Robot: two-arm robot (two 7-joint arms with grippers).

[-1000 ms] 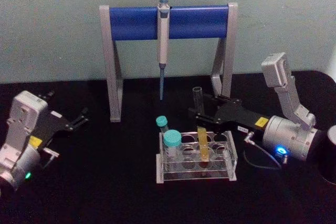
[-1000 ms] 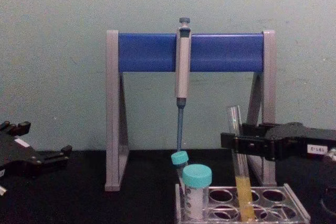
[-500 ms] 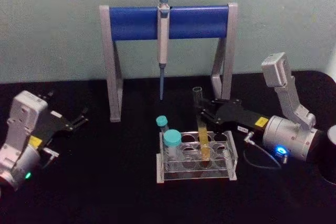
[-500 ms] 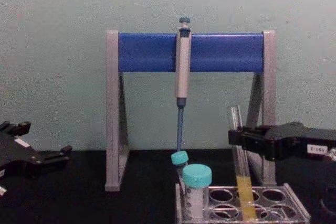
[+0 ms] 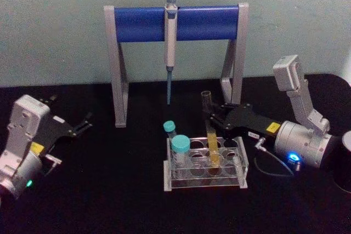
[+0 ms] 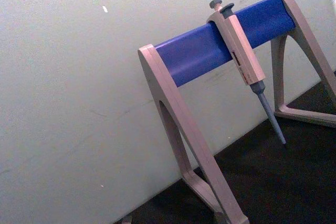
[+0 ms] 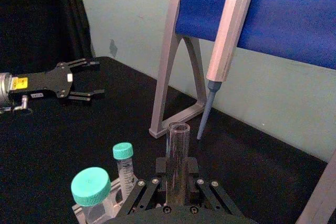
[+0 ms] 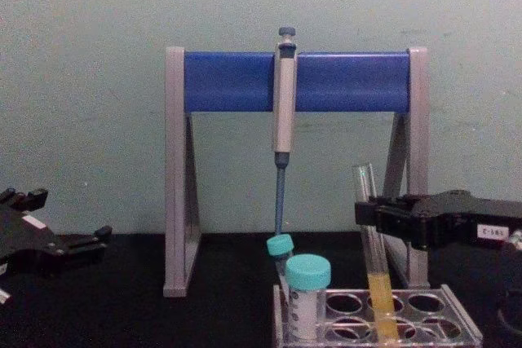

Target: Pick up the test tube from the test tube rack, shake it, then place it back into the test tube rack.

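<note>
While the clear, capless test tube (image 5: 211, 147) stands nearly upright in the test tube rack (image 5: 204, 184), the right gripper (image 5: 213, 118) reaches in from its 3 o'clock, jaws pinching bare glass above the yellow-orange liquid. The left gripper (image 5: 83, 125), fingers spread, sits idle well off at 9 o'clock.

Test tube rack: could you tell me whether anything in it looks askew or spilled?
Nothing spilled or broken. The test tube leans slightly in the test tube rack, the right gripper at its upper part; the small teal-capped tube leans too.
</note>
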